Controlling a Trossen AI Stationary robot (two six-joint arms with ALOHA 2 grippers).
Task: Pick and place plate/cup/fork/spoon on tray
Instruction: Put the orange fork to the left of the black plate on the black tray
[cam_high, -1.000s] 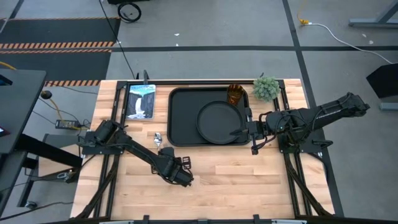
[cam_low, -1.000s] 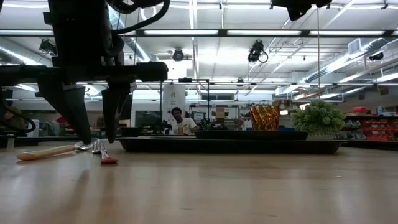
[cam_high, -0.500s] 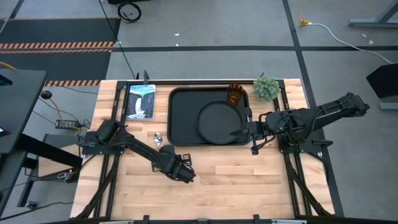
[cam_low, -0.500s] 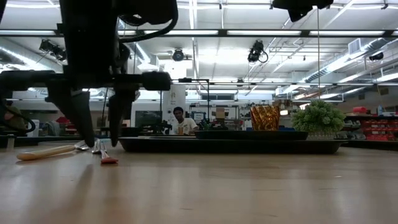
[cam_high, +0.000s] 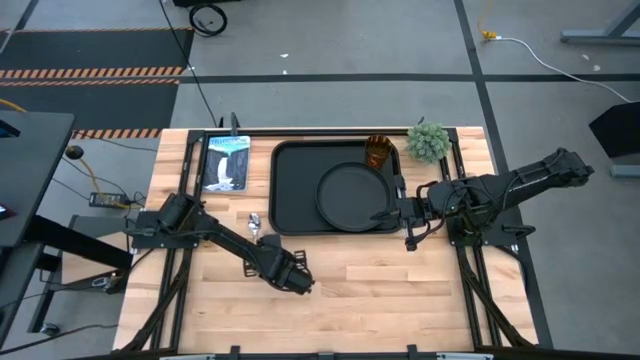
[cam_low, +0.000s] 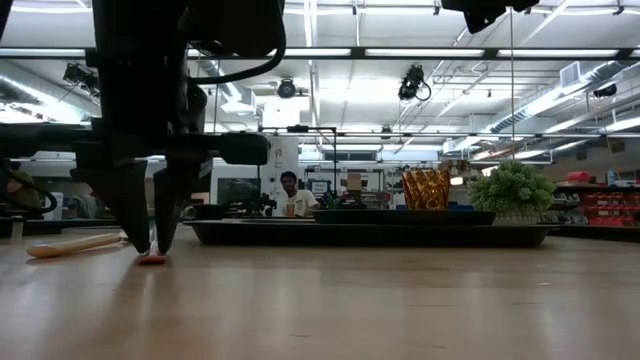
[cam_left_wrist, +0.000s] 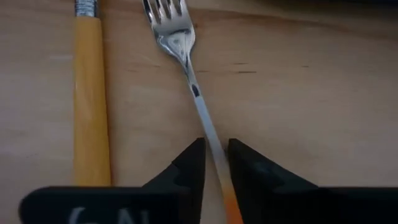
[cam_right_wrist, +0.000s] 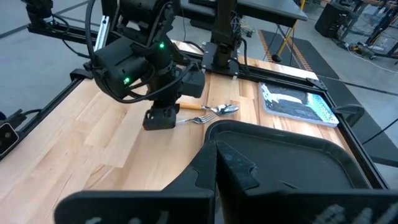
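Note:
The fork (cam_left_wrist: 177, 34) lies flat on the wooden table, its tines pointing away from my left gripper (cam_left_wrist: 215, 163), which is closing on it at the table's near middle (cam_high: 290, 278). The spoon's orange handle (cam_left_wrist: 90, 106) lies on the table beside the fork. The round black plate (cam_high: 350, 195) and the amber cup (cam_high: 378, 152) sit in the black tray (cam_high: 295, 190). My right gripper (cam_high: 385, 212) is shut over the plate's right rim, and it also shows in the right wrist view (cam_right_wrist: 216, 171). My left gripper has the fork's thin metal neck (cam_left_wrist: 211, 134), where it meets the orange handle, between its two fingers. The fingers point down from above and lie across the fork. The fork lies on the table, its orange handle end (cam_low: 152, 259) showing below the fingertips. My right gripper is over the plate's right rim; I cannot tell whether it touches it.
A small green plant (cam_high: 428, 142) stands at the far right, beside the tray. A book with a blue cover (cam_high: 226, 163) lies at the far left. Bare wood lies along the table's near edge (cam_high: 400, 300). A person (cam_low: 290, 195) sits in the room behind.
My left gripper has come down onto the table and is closing its fingers on the fork's neck. The fork's orange handle end has slid a little sideways between the fingers. The fork still lies on the table.

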